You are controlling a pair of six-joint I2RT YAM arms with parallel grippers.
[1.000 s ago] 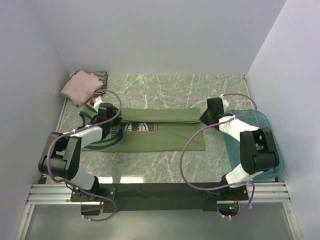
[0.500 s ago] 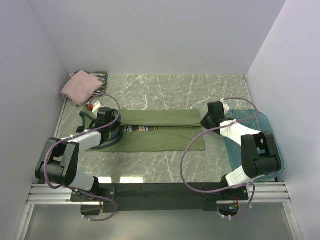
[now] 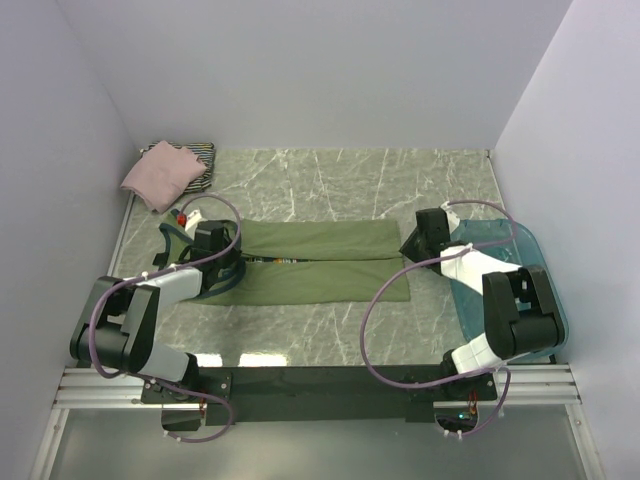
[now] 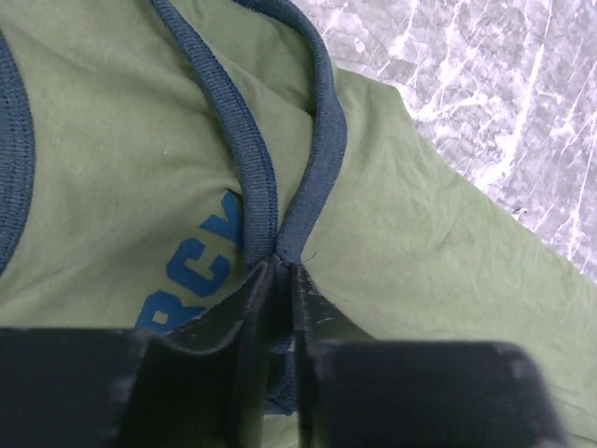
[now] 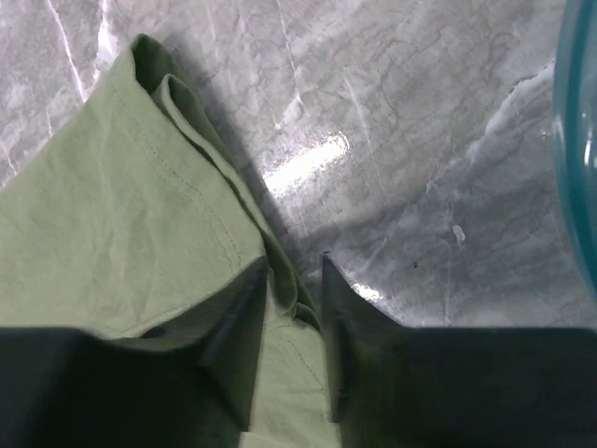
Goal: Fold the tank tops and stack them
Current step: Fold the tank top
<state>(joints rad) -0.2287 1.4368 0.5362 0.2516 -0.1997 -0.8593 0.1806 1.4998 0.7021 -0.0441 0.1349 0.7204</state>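
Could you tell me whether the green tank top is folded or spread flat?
Folded lengthwise: the green tank top lies as a narrow strip, its far half laid over the middle.

The olive-green tank top [image 4: 112, 187] is soft, matt cloth with fine creases; its navy trim [image 4: 322, 140] is ribbed knit. My fingers [image 4: 322, 322] are matt black plastic, lightly scuffed. The table [image 5: 392, 140] is glossy, marble-patterned and smooth. The tub [image 5: 580, 140] is shiny translucent teal plastic.

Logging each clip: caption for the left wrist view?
Left gripper nipping the navy trim of the olive-green tank top on marble table.
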